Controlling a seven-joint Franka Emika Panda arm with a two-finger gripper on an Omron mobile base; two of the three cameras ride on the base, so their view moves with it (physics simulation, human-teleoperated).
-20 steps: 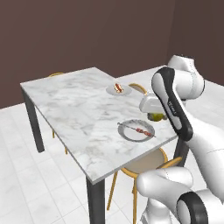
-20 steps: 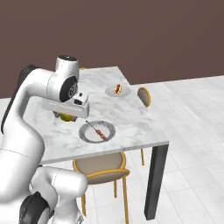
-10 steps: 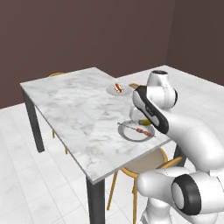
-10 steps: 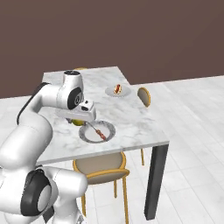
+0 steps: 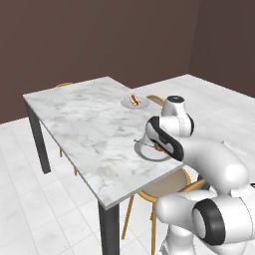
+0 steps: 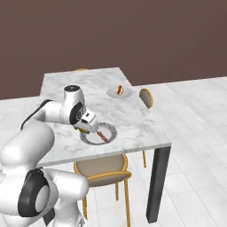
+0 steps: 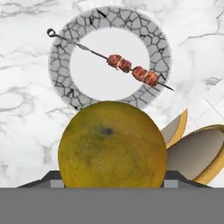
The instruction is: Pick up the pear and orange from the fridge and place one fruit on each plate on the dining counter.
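My gripper (image 7: pixel 112 177) is shut on the pear (image 7: pixel 112 144), a round yellow-orange fruit with olive shading. It hangs just above the near edge of a pale-grey plate (image 7: pixel 61 65) that bears a thin skewer of meat (image 7: pixel 131 70). From the right base view the gripper (image 6: pixel 85 125) is low over that plate (image 6: pixel 91 138), and the pear (image 6: pixel 82 130) peeks out beneath it. A second plate (image 6: pixel 125 94) with a red-and-yellow food piece sits farther back on the dining counter (image 6: pixel 133 119). The orange and the fridge are out of view.
Gold-legged round stools stand at the counter's near side (image 6: pixel 102 166) and right end (image 6: pixel 146 97); one shows beside the pear (image 7: pixel 197 153). The counter's front edge lies close to the skewer plate (image 5: pixel 144 152). White tiled floor surrounds the counter.
The arm has swung in from beside the counter and come down over the skewer plate, carrying the pear with it. The plates have stayed put.
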